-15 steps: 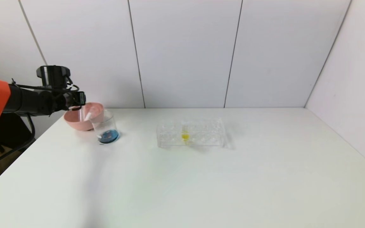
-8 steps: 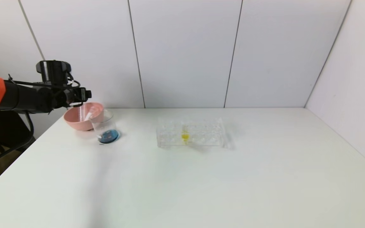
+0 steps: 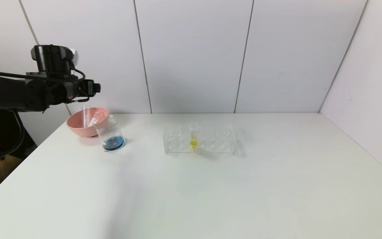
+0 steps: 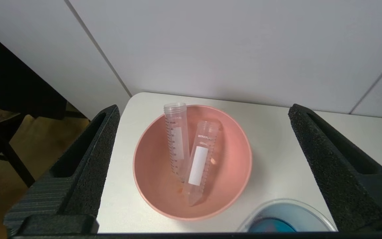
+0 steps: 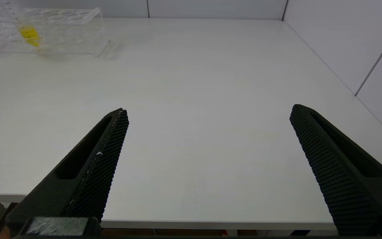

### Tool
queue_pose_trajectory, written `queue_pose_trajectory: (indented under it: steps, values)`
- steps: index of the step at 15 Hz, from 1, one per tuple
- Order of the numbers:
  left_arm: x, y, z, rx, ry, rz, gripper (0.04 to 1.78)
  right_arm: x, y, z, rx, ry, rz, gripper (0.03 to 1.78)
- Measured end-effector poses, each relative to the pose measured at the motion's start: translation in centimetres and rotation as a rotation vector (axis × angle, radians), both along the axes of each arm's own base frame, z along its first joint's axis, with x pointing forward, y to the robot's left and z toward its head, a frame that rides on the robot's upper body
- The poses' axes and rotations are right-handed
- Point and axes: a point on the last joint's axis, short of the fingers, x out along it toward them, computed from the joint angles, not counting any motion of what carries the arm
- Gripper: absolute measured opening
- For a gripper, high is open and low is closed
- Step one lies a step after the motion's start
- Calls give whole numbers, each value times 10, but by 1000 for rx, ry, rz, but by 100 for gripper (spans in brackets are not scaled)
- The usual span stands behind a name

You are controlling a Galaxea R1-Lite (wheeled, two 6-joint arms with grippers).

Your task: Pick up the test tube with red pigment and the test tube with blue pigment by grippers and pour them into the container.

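Two slim clear tubes (image 4: 177, 139) (image 4: 200, 162) lie empty in the pink bowl (image 4: 237, 159); I cannot tell which held red and which blue. In the head view they lean in the bowl (image 3: 75, 123). The glass beaker (image 3: 110, 134) stands just right of the bowl and holds dark blue liquid; its rim shows in the left wrist view (image 4: 287, 219). My left gripper (image 3: 91, 89) (image 4: 204, 107) hovers well above the bowl, open and empty. My right gripper (image 5: 209, 109) is open and empty over the table's front edge, outside the head view.
A clear tube rack (image 3: 211, 139) stands mid-table with one tube of yellow liquid (image 3: 193, 141); both show in the right wrist view, the rack (image 5: 71, 30) and the yellow tube (image 5: 28, 33). White walls close the back and right of the white table (image 3: 244, 192).
My left gripper has risen from the bowl's rim to well above it and shifted slightly right. The tubes stay in the bowl. Nothing else moved.
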Motion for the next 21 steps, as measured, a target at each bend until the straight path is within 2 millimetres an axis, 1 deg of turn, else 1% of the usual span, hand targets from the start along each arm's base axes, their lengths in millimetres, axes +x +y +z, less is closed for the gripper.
queue_pose_trajectory:
  steps: [2, 4, 9, 14, 16, 18, 21]
  values:
    - [-20, -3, 10, 21, -3, -13, 178, 0, 0, 0, 0, 0, 0, 177]
    - [-43, -7, 20, 38, -3, -33, 178, 0, 0, 0, 0, 0, 0, 177]
    - [-103, -15, 35, 26, -27, -89, 178, 0, 0, 0, 0, 0, 0, 177]
    - [-156, -17, 39, 9, -45, -238, 178, 0, 0, 0, 0, 0, 0, 177]
    - [-178, -17, 40, -4, -65, -323, 178, 0, 0, 0, 0, 0, 0, 177]
    - [-202, -16, 39, -13, -84, -390, 178, 0, 0, 0, 0, 0, 0, 177]
    - [-242, -12, 32, -10, -114, -394, 178, 0, 0, 0, 0, 0, 0, 177]
